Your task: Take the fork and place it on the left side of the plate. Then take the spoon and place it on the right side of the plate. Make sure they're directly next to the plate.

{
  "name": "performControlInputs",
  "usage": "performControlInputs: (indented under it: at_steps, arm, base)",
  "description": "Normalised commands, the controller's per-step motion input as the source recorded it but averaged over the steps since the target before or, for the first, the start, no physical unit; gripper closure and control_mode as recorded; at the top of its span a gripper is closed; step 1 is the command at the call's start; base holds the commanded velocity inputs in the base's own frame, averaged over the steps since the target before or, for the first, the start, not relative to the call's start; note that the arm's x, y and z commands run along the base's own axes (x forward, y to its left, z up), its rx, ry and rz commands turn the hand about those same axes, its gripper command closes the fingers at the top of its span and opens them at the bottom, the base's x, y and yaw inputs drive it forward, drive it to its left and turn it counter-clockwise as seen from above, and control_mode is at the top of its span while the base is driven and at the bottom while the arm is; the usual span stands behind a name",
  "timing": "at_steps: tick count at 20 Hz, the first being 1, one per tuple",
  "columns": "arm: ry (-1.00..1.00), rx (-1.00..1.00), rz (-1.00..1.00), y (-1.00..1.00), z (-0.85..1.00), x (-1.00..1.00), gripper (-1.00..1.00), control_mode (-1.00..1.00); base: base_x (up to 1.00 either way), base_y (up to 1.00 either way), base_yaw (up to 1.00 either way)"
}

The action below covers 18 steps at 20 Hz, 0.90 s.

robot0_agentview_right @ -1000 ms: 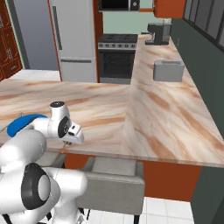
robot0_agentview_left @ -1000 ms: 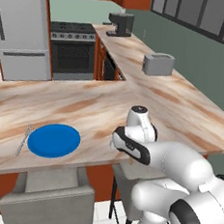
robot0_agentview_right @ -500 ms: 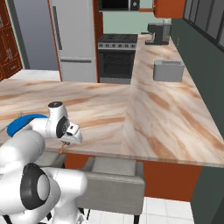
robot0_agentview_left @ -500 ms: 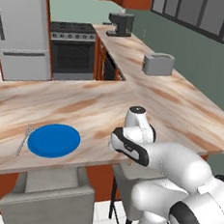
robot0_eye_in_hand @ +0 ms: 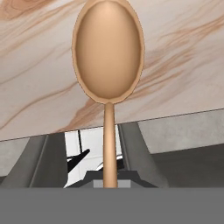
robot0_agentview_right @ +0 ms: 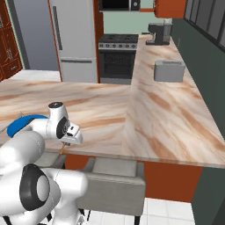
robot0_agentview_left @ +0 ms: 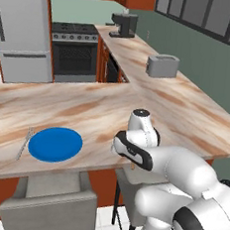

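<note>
spoon pinched in the claw at the bench's front edge, fork lying beside the plate

left base view: the blue plate (robot0_agentview_left: 55, 143) lies flat on the marbled bench (robot0_agentview_left: 87, 109), near its front edge. the silver-grey fork (robot0_agentview_left: 24, 142) lies just beside the plate on the plate's left, its length running roughly front to back; whether it touches the rim cannot be told at this size. the white arm bends low to the right of the plate, its wrist over the bench's front edge, apart from the plate. a small tan sliver of the spoon (robot0_agentview_left: 132, 165) peeks out under the wrist. a grey toaster (robot0_agentview_left: 162, 66) stands far behind the plate on the bench's right wing, and a dark coffee machine (robot0_agentview_left: 124, 25) farther back still.

right base view: the plate (robot0_agentview_right: 21, 124) shows as a blue arc behind the arm's white shoulder. the claw (robot0_agentview_right: 67, 143) points down at the bench edge, to the right of the plate, with the brown spoon (robot0_agentview_right: 63, 148) hanging from it, slanting down past the edge.

hand view: the claw (robot0_eye_in_hand: 109, 177) is pressed together on the thin handle of the spoon (robot0_eye_in_hand: 108, 54). the oval bowl faces the camera, with bench marble behind the bowl and white floor between two grey chairs (robot0_eye_in_hand: 183, 131) behind the handle.
</note>
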Motion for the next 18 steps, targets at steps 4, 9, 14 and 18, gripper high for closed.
performControlInputs:
  at_steps: [4, 9, 14, 18]
  arm:
    - [0.0, 0.0, 0.0, 0.0, 0.0, 0.0, 1.0, -1.0]
    - [0.0, 0.0, 0.0, 0.0, 0.0, -0.01, 1.0, -1.0]
    - [-0.03, 0.04, 0.05, 0.04, 0.0, 0.08, 1.0, -1.0]
    - [0.0, 0.09, 0.16, 0.18, 0.02, 0.38, 1.0, -1.0]
  base:
    - [0.0, 0.0, 0.0]
    - [0.0, 0.0, 0.0]
    - [0.0, 0.0, 0.0]
    - [0.0, 0.0, 0.0]
